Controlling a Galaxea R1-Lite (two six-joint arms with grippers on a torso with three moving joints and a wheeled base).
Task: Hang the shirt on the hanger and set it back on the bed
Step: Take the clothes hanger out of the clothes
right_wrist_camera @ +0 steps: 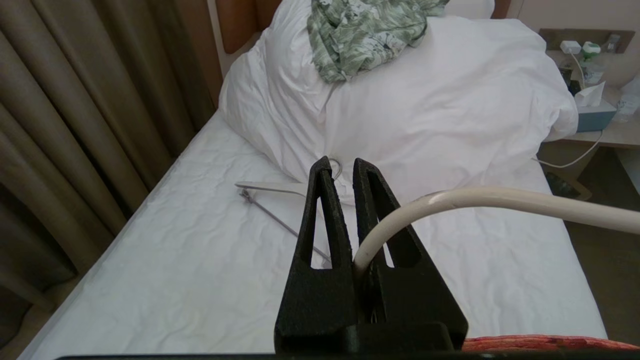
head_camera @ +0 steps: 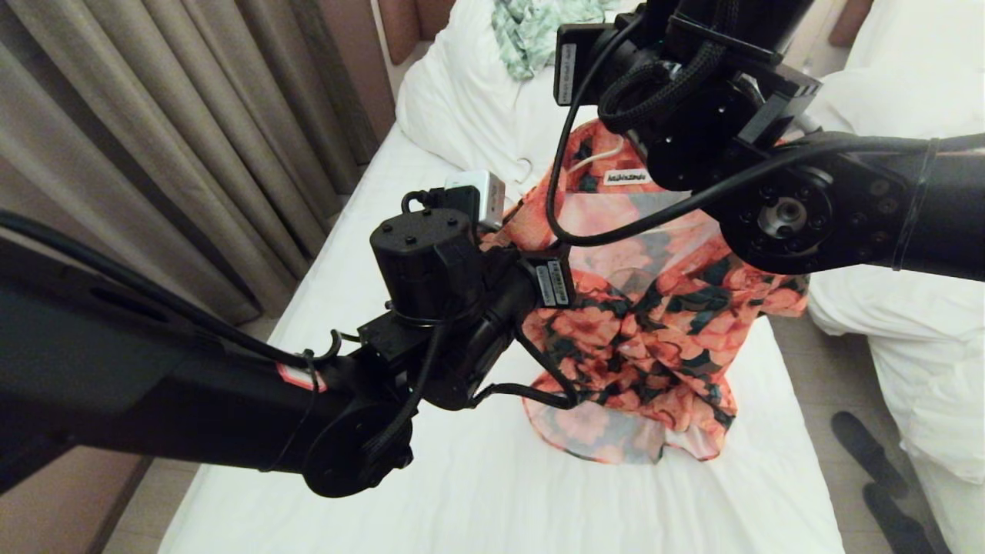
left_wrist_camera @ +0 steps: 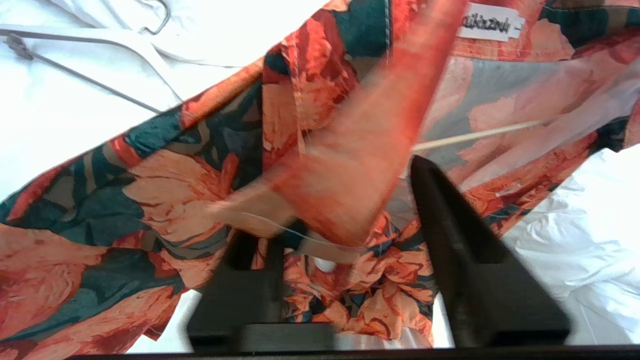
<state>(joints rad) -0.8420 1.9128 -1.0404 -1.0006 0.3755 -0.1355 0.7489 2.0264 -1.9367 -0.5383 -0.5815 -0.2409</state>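
**A:** Right wrist view is the clear one here. The right pincer (right_wrist_camera: 346,172) is clamped tight on the hanger (right_wrist_camera: 500,200), with the cream wire pinched low between its fingers and curving off to one side. It's held up over the bed (right_wrist_camera: 200,280), toward the pillow (right_wrist_camera: 425,115) end.

**B:** And the left one? I only get black arm in the head view.

**A:** The left wrist view shows the left pincer (left_wrist_camera: 345,200) partly open, fingers a moderate way apart, with a blurred flap of the shirt (left_wrist_camera: 150,190) lying between them. I honestly can't tell if it's gripping the cloth. One finger (left_wrist_camera: 460,240) shows fully, the other is mostly under fabric.

**B:** Where's the shirt overall?

**A:** In the head view the shirt (head_camera: 639,331) is draped from the hanger, collar up by the right arm, its hem bunched on the sheet around the middle of the bed. A second white hanger (right_wrist_camera: 270,192) lies flat by the pillow, with a green patterned cloth (right_wrist_camera: 365,30) on top of the pillow.
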